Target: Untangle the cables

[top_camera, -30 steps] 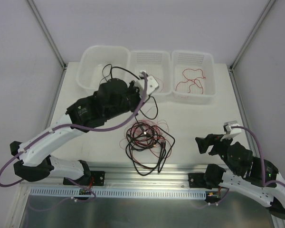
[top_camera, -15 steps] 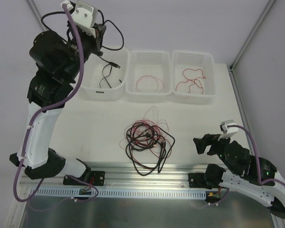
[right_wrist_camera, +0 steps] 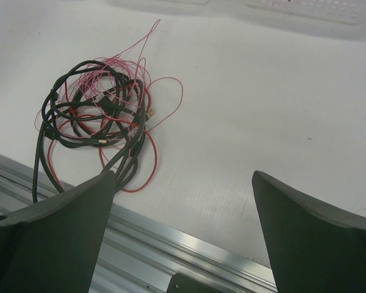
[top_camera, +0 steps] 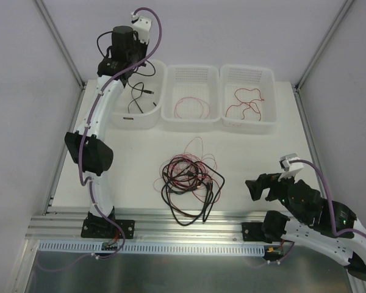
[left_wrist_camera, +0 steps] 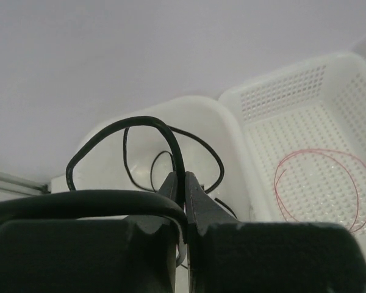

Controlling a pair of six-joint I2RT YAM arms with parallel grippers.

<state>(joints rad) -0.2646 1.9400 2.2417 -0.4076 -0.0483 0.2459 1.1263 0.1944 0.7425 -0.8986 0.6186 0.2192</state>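
White table (top_camera: 256, 152): left gripper (left_wrist_camera: 184, 178) clamped on black cable (left_wrist_camera: 143, 121), left bin (left_wrist_camera: 195, 104) below it. Right gripper (right_wrist_camera: 180, 183) wide open, empty, tangle (right_wrist_camera: 97, 110) ahead-left of it. Few strands binned; most untangling left.

Your table (top_camera: 262, 152) reads matt white; the far middle bin (top_camera: 191, 123) is translucent, perforated plastic; the near rail (top_camera: 189, 223) is brushed metal; the cables (top_camera: 184, 173) wear smooth sheaths, the black ones faintly glossy.
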